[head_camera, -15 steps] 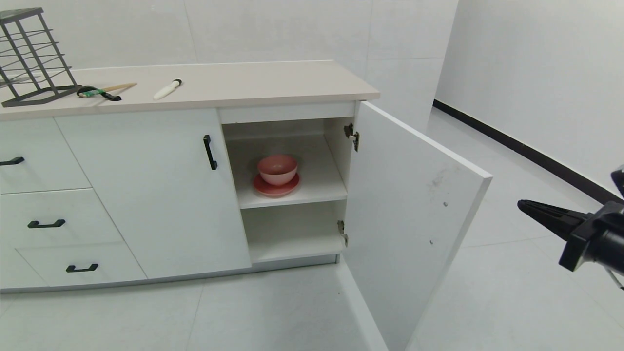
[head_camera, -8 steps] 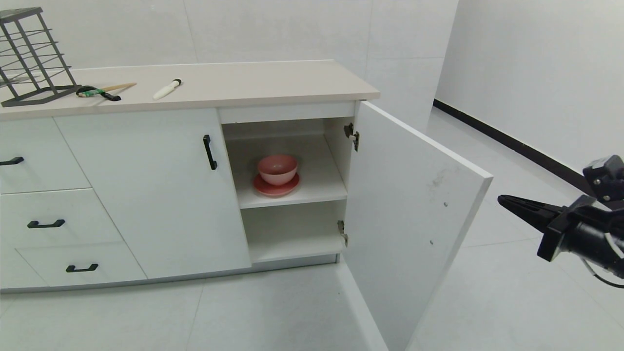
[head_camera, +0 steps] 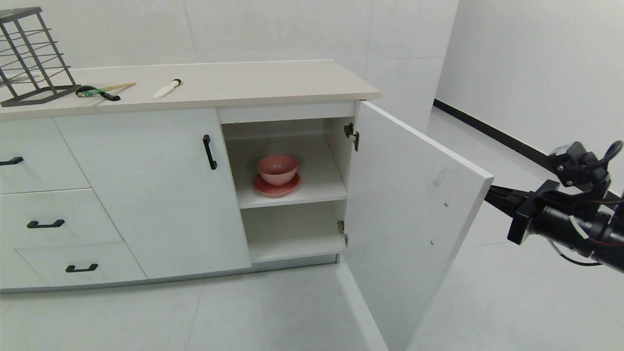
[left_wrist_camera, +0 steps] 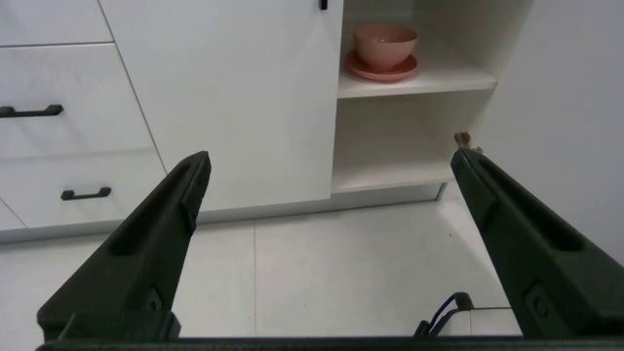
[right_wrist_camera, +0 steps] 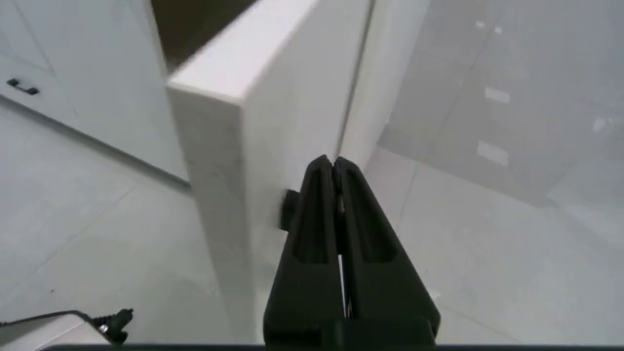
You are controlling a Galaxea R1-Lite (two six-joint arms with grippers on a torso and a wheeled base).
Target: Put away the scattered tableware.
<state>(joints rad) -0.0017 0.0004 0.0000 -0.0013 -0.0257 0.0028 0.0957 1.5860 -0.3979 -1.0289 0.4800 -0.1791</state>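
Observation:
A pink bowl (head_camera: 277, 169) sits on a red plate (head_camera: 276, 187) on the upper shelf of the open cabinet; the left wrist view has the bowl (left_wrist_camera: 385, 42) and plate (left_wrist_camera: 382, 68) too. The cabinet door (head_camera: 414, 209) swings wide toward me. My right gripper (head_camera: 492, 193) is shut, its tips at the free edge of the door on its outer side; in the right wrist view the gripper (right_wrist_camera: 334, 168) points at the outer face beside a dark handle (right_wrist_camera: 289, 208). My left gripper (left_wrist_camera: 331, 161) hangs open above the floor, facing the cabinet, with nothing between its fingers.
On the countertop (head_camera: 253, 83) lie a white-handled knife (head_camera: 167, 89) and a wooden-handled utensil (head_camera: 100, 91), next to a dark wire rack (head_camera: 29, 53). Closed drawers (head_camera: 44, 224) and a closed door (head_camera: 156, 190) stand left of the opening. Bare tiled floor (head_camera: 487, 302) lies around the door.
My right gripper has moved left, from open space to the door's free edge. The door, bowl and plate have stayed where they were.

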